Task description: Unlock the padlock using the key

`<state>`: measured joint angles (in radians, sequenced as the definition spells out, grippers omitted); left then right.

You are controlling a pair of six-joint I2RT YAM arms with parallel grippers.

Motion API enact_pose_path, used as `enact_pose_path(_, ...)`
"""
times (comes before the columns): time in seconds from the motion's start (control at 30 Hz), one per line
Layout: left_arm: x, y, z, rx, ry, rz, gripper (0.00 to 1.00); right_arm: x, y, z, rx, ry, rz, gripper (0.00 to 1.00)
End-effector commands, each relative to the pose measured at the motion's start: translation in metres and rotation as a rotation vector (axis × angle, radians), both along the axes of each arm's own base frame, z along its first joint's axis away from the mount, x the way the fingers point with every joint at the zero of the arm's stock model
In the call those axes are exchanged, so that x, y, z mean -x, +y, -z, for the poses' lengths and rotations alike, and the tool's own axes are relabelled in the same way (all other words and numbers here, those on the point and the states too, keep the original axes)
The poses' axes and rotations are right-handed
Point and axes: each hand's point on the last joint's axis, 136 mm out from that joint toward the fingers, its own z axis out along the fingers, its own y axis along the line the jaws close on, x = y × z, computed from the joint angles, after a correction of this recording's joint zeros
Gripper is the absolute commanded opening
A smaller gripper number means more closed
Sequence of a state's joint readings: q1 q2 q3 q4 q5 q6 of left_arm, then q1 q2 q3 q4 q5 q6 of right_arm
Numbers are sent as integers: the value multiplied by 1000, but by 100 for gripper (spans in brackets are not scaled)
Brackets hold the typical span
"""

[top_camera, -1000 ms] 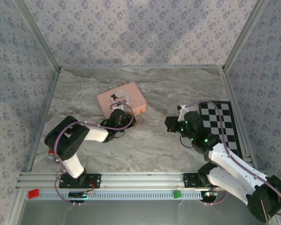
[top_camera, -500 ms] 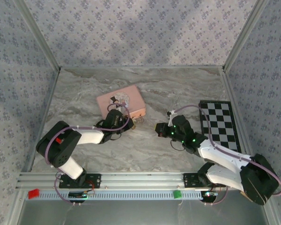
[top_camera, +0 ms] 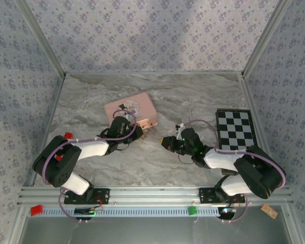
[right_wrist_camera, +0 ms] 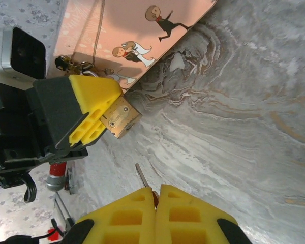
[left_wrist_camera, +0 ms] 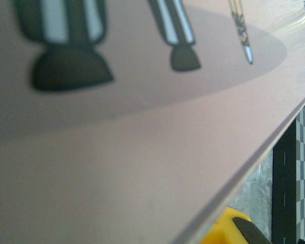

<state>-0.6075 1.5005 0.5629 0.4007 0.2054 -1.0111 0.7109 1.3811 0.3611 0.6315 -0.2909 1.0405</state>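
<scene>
The step in hand is bringing the key to the keyhole, and it calls for alignment before any push. The right end effector (right_wrist_camera: 157, 192) has its fingers pressed together on the key (right_wrist_camera: 141, 176), whose slim blade juts out ahead of the tips. In the right wrist view the padlock (right_wrist_camera: 121, 118) sits a short way ahead of that blade and slightly to one side, apart from it. The left end effector (right_wrist_camera: 97, 120) appears to pinch the brass body, one yellow finger (right_wrist_camera: 89, 109) lying flat against it, with the lock close above the desk (right_wrist_camera: 234, 117). The keyhole itself cannot be made out, so the safest approach, as I judge it, is to bring the blade in line with the free end of the lock body, advance slowly and straight, and turn only once the blade is seated. A skewed entry would likely push the small lock sideways in its grip or bend the thin key. The left end effector should hold firm and not drift toward the pink tin (right_wrist_camera: 132, 30), which lies just behind it. Counted: one padlock, one key, one pink tin, one checkered board (top_camera: 235, 129) off to the right end effector's outer side, and two end effectors — each occupied.
</scene>
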Motion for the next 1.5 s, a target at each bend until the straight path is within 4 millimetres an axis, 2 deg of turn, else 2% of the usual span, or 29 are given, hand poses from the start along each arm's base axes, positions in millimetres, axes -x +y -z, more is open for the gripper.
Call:
enact_pose_path(0.0, -12, -8, -42, 101, -95, 5, 13, -1, 11, -9, -109, 16, -17, 0)
enact_pose_path(0.3, -15, -6, -46, 154, -82, -12, 12, -9, 23, 8, -178, 81, 15, 0)
enact_pose_path(0.77, -17, 3, -46, 194, -76, -51, 11, -18, 47, 23, -350, 156, 40, 0)
enact_pose_path(1.3, -19, 9, -46, 234, -71, -90, 11, -23, 58, 6, -427, 200, 55, 0)
enact_pose_path(1.47, -21, 11, -46, 228, -66, -101, 11, -19, 71, 8, -442, 239, 19, 0)
